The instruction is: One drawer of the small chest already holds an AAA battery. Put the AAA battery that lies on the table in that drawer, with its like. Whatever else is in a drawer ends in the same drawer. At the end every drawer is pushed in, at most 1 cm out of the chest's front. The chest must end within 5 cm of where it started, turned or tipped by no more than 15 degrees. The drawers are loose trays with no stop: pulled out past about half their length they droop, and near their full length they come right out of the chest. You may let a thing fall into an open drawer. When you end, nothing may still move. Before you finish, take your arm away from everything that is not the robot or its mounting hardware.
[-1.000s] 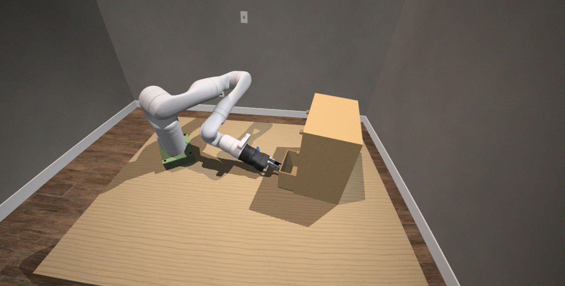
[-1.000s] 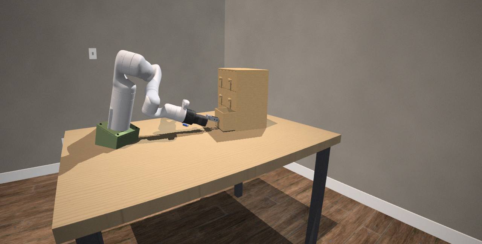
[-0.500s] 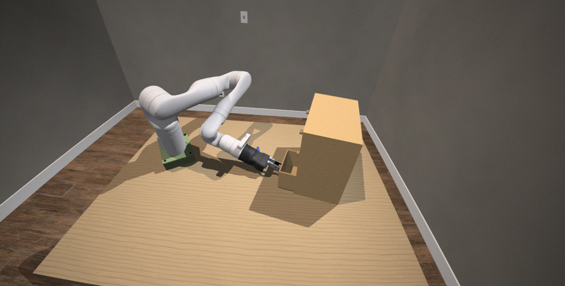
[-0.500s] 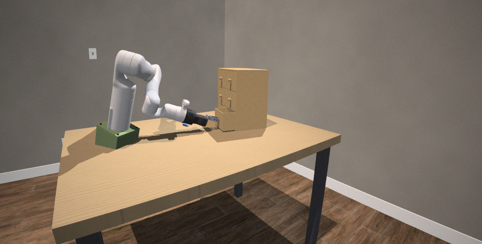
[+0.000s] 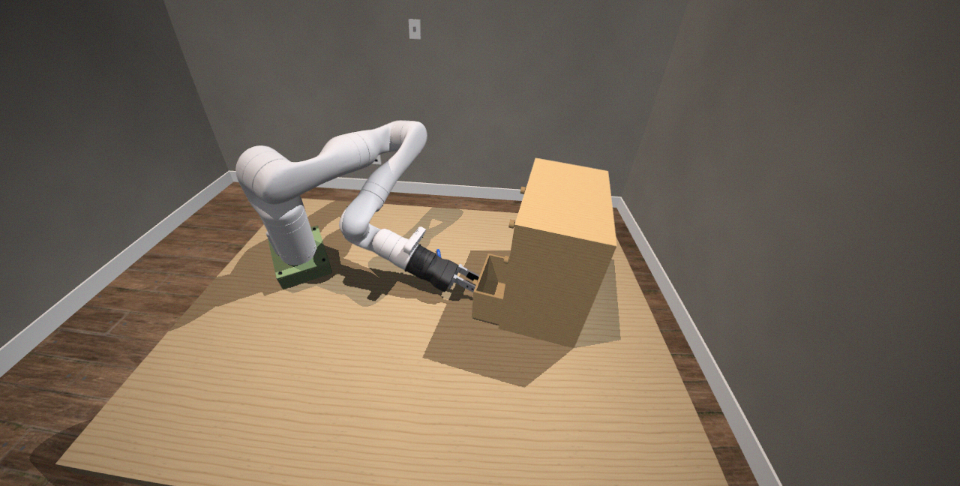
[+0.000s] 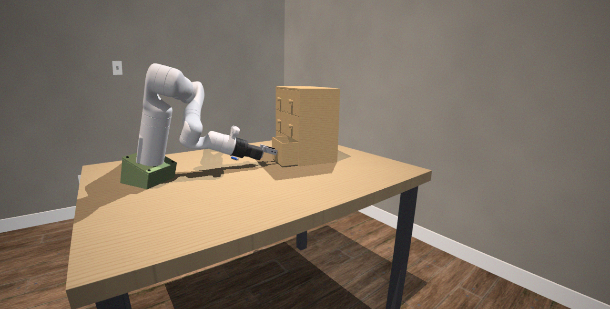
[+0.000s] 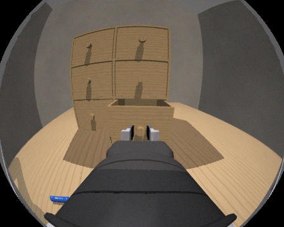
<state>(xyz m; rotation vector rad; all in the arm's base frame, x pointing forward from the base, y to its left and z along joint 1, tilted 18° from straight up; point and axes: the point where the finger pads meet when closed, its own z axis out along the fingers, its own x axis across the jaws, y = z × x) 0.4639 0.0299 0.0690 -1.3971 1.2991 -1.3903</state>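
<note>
The wooden chest (image 5: 560, 274) (image 6: 319, 125) (image 7: 142, 79) stands upright with six drawers in two columns. Its bottom right drawer (image 5: 487, 307) (image 6: 286, 153) (image 7: 141, 114) is pulled partly out; what can be seen of its inside looks empty. My gripper (image 5: 472, 280) (image 6: 276, 153) (image 7: 140, 130) is open, at the front of that drawer, with a finger on each side of its knob (image 7: 140, 130) and a gap to both sides in the wrist view. The blue AAA battery (image 5: 438, 253) (image 6: 234, 158) (image 7: 59, 198) lies on the table to the left of the arm, partly hidden by the gripper body in the wrist view.
The other five drawers look pushed in, and each has a protruding knob. The table (image 5: 376, 402) (image 6: 213, 217) bears the green robot base (image 5: 303, 274) (image 6: 147, 174) at its far side from the chest. A grey wall is behind the chest.
</note>
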